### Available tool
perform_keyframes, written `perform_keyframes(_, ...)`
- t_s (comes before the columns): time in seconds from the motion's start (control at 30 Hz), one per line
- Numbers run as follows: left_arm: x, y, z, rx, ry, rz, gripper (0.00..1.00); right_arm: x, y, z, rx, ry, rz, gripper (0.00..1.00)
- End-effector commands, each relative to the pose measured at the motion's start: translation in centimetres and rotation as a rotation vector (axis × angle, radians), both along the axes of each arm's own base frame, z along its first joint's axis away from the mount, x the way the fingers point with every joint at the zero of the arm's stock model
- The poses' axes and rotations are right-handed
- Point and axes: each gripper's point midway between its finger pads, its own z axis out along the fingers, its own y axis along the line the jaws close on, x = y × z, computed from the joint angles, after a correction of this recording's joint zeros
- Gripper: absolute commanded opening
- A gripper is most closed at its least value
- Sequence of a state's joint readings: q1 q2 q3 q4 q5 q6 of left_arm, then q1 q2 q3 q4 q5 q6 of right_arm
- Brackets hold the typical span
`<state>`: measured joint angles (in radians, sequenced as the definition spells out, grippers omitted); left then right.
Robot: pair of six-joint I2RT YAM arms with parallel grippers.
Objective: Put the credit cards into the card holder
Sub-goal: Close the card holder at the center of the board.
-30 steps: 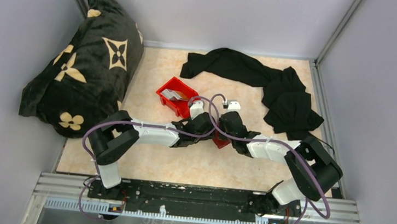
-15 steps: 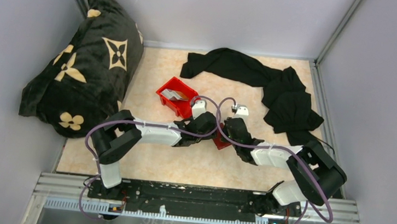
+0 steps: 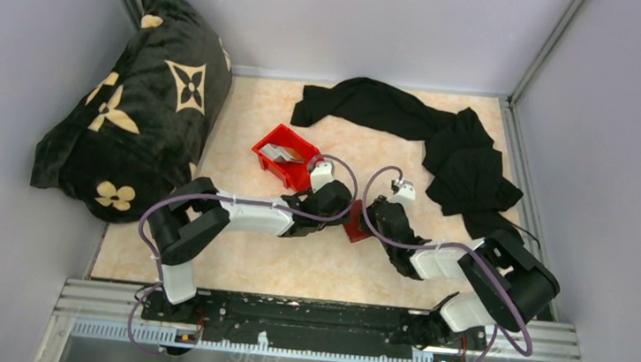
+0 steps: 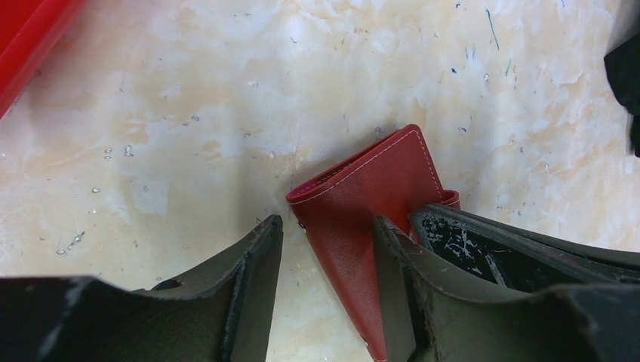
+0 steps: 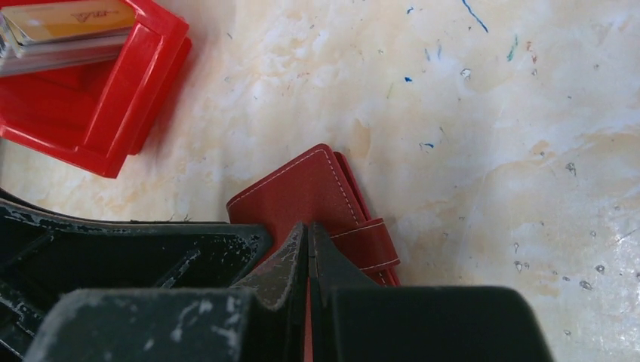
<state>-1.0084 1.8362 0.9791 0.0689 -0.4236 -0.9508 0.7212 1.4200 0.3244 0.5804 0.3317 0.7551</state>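
Marbled tabletop is lying beneath us. We are holding our left gripper open astride the card holder while our right gripper, pressed together, is pinning it, probably for steadiness. Beyond both, credit cards are sitting in the red bin.

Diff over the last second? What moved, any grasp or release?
Right arm pulled back toward its base and rightward; right end effector, shut, stays at the dark red leather card holder. No grasp or release seen. Left end effector stays open astride the holder; bright red plastic bin and its pale cards unmoved.
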Motion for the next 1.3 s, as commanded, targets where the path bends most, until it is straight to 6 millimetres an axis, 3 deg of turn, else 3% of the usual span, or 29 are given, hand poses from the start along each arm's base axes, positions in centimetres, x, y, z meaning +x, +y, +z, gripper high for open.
perform_keyframes(0.0, -4.3, 3.8, -6.7, 0.203, 0.188, -0.042, 0.55, -4.5, -2.9, -6.5, -0.092, 0.207, -0.002, 0.0)
perform_keyframes(0.23, -4.7, 3.4, -7.6, 0.198, 0.211, -0.051, 0.5, -5.9, -2.8, -8.9, -0.103, 0.251, 0.0, 0.0)
perform_keyframes(0.37, -4.7, 3.1, -7.5, 0.187, 0.21, -0.055, 0.49, -7.2, -3.6, -11.0, -0.124, 0.304, -0.016, 0.0)
perform_keyframes(0.57, -4.7, 3.1, -7.6, 0.189, 0.207, -0.055, 0.46, -8.7, -5.2, -12.4, -0.133, 0.337, -0.074, 0.0)
perform_keyframes(0.8, -5.1, 3.3, -8.6, 0.191, 0.233, -0.051, 0.36, -10.1, -4.7, -14.5, -0.216, 0.371, -0.072, 0.0)
perform_keyframes(1.03, -5.5, 3.5, -8.9, 0.189, 0.242, -0.054, 0.28, -10.8, -4.5, -15.9, -0.287, 0.398, -0.086, 0.0)
perform_keyframes(1.27, -6.1, 3.6, -9.3, 0.148, 0.247, -0.062, 0.23, -10.7, -4.8, -15.6, -0.345, 0.388, -0.114, 0.0)
